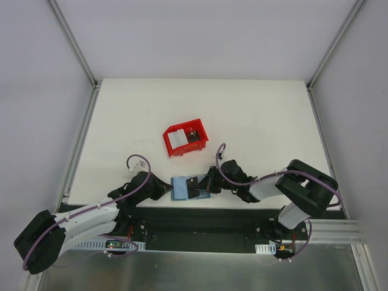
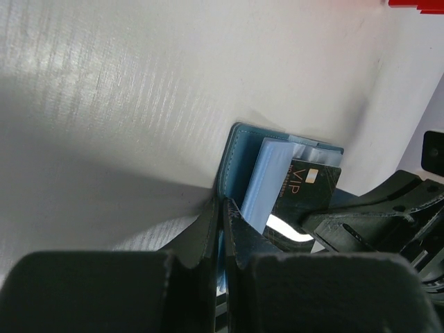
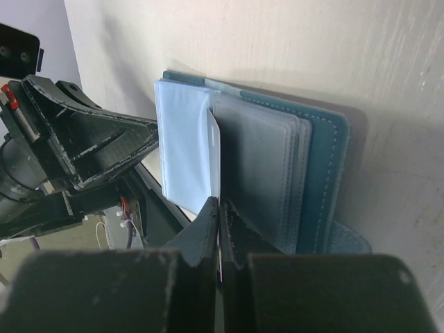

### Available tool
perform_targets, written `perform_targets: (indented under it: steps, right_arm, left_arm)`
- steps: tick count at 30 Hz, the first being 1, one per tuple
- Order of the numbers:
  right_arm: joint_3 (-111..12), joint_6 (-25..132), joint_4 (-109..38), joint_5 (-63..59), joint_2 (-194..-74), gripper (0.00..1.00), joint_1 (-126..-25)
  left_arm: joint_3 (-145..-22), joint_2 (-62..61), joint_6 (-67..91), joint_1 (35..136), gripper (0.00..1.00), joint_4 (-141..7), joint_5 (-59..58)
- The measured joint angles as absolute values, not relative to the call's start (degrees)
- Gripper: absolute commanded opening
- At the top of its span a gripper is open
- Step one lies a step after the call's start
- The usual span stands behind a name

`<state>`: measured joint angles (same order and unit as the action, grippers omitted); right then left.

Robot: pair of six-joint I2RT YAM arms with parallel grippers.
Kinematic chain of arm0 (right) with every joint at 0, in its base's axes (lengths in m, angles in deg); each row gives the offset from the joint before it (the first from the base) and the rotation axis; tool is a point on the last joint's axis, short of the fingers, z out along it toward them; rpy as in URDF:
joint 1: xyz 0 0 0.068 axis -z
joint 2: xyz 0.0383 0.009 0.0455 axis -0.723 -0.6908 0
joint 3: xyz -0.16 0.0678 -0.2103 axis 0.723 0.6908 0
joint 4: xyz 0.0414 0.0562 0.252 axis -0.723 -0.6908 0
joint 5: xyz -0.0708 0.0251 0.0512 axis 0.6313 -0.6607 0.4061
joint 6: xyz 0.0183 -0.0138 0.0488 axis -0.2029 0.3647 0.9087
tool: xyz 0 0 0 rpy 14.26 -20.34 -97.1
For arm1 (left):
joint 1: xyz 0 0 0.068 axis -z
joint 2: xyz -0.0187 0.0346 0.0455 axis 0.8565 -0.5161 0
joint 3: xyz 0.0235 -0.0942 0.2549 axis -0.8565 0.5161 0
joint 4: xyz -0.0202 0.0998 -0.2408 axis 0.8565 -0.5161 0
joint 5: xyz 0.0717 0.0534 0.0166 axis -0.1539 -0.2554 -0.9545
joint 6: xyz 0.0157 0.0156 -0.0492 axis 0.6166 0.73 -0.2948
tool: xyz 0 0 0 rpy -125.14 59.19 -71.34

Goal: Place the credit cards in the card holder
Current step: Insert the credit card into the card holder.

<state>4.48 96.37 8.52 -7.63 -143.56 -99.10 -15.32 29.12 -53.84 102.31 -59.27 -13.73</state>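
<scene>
**operator:** how many cards have i got, and where?

**spotter:** two for sure, perhaps three. one dark card (image 2: 312, 186) with "vip" on its face sits partly among the pockets of the card holder (image 3: 326, 159). one pale card (image 1: 177, 139) lies in the single red bin (image 1: 173, 150), near the middle of the table (image 1: 254, 121). beside it in the bin is one dark shape (image 1: 193, 136), too small for me to call a card.

**operator:** and the holder?

**spotter:** you have one. it lies spread open at the near edge of the table, about midway along that edge, between your two arms. its pale blue pockets (image 3: 184, 152) are fanned apart.

**operator:** what are my grippers doing?

**spotter:** both are clamped. your left gripper (image 2: 220, 208) pinches the holder's teal cover at its left edge. your right gripper (image 3: 217, 205) is closed on the dark card. the card stands on edge between two pockets, and from your right wrist it shows only as a thin pale sliver.
</scene>
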Motion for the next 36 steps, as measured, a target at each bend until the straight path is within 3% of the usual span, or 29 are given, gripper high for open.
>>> perform_targets:
  steps: [36]
  right_arm:
    - [7.56,101.97,19.36,-5.94,-148.06,0.01,-99.12]
  left_arm:
    - [-15.32,28.94,-53.95,102.31,0.00,-58.77,-13.73]
